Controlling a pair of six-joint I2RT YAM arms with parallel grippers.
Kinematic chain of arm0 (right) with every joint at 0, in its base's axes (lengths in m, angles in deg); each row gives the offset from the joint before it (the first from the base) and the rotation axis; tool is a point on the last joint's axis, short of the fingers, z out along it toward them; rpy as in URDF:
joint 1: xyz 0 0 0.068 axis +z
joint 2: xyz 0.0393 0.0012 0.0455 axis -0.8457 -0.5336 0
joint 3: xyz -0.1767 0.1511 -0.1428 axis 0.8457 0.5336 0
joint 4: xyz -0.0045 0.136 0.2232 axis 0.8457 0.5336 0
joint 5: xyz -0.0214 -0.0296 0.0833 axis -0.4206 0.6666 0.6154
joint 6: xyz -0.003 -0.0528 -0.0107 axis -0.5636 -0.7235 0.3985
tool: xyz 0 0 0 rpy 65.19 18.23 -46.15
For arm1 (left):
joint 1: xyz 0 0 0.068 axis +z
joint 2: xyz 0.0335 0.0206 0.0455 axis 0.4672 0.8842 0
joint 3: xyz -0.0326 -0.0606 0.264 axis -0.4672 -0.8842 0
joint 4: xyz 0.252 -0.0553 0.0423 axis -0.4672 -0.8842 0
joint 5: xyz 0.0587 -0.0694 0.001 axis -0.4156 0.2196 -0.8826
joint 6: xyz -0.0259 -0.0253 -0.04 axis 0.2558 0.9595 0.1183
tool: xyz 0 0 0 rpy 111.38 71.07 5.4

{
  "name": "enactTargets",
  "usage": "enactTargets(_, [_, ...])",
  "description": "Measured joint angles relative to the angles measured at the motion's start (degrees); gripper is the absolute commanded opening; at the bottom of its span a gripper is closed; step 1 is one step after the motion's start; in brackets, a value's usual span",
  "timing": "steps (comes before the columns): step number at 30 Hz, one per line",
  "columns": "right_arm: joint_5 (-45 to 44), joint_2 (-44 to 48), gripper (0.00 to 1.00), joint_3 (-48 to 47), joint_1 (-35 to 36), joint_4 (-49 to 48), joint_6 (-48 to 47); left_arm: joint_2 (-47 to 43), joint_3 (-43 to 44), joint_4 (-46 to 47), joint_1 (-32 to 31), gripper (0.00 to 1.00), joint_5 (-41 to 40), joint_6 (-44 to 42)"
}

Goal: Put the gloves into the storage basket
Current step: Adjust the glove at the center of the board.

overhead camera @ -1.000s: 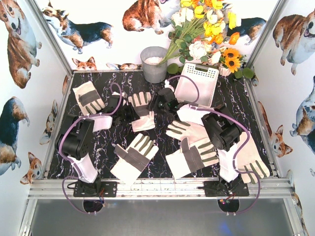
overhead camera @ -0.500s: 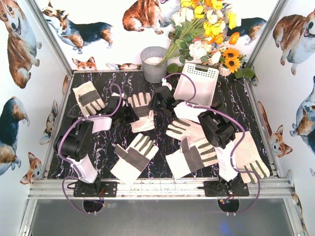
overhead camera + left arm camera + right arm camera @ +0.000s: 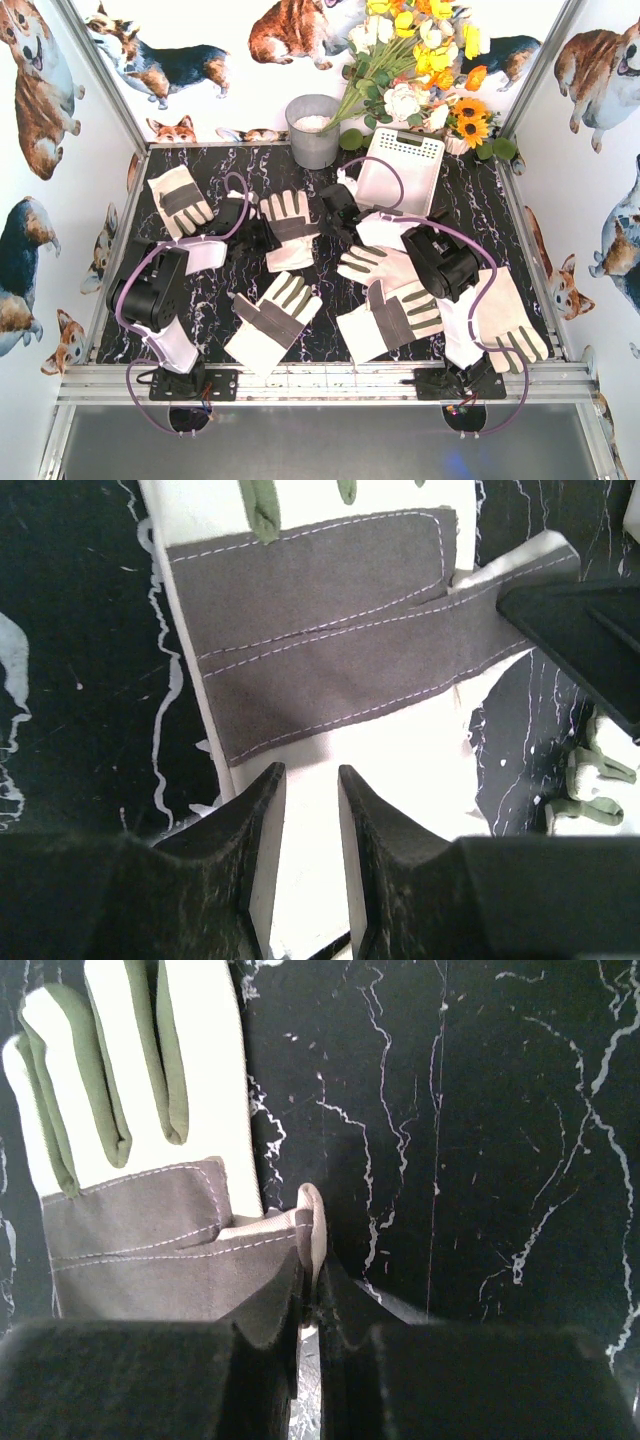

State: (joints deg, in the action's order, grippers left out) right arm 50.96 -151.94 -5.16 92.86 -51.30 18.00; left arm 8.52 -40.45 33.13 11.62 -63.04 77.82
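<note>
Right claw [image 3: 312, 1282]: clenched, nipping the thumb edge of the centre glove [image 3: 288, 226], a cream-white fabric work glove with a dark grey back panel and olive-green finger strips. The glove lies flat on the desk just left of that claw, with its fingers pointing away from the arm bases.

Left claw [image 3: 312, 820]: at the opposite edge of the same glove, over its white cuff. Jaws stand a narrow slot apart with white fabric showing in the slot. Can't tell whether it nips the cloth or only sits above it.

Storage basket [image 3: 410, 143], white rectangular plastic with a slotted rim: just beyond and to the right of the right claw, apart from the centre glove.

Other gloves:
- plain white glove [image 3: 378, 265]: near the right claw, base side
- two grey-panel gloves [image 3: 392, 318] [image 3: 272, 320]: further toward the bases
- right-edge glove [image 3: 505, 322]: partly under the right arm
- far-left glove [image 3: 180, 197]: left of the left claw

Surface: black marble-pattern desk [image 3: 215, 298] with an aluminium rail [image 3: 320, 382] along the near edge.

Room: white walls with a corgi print [image 3: 40, 90]. A grey metal bucket [image 3: 313, 130] and a bunch of yellow, white and orange flowers [image 3: 420, 60] stand beyond both claws.
</note>
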Motion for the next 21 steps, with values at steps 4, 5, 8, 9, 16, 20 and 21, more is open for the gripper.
enactTargets(4, [-2.3, 1.0, 0.0, 1.5, 0.2, 0.8, -1.1, 0.0, 0.0, 0.0, -1.2, 0.23, 0.3, -0.5])
enactTargets(5, [-3.1, 1.6, 0.0, 1.9, 0.2, 1.3, -1.4, 0.0, 0.0, 0.0, -1.5, 0.23, 0.4, -0.6])
enactTargets(8, [-5.1, 3.5, 0.0, 3.7, 0.2, 2.6, -2.0, 0.0, 0.0, 0.0, -2.2, 0.23, 0.6, -0.7])
enactTargets(9, [-5.7, 4.1, 0.0, 4.3, 0.2, 2.8, -2.2, 0.0, 0.0, 0.0, -2.4, 0.23, 0.7, -0.7])
enactTargets(16, [-6.3, 6.4, 0.45, 6.4, 0.1, 3.5, -3.3, -0.3, 0.1, 0.6, -3.3, 0.53, 2.3, -0.7])
enactTargets(20, [-3.4, 8.9, 0.56, 7.5, -0.3, 3.4, -4.8, -2.0, 0.1, -0.5, -3.7, 0.66, 1.9, -1.4])
enactTargets(21, [-2.6, 10.0, 0.58, 7.8, -0.3, 3.5, -5.1, -2.6, 0.1, -1.1, -3.8, 0.69, 1.7, -1.5])
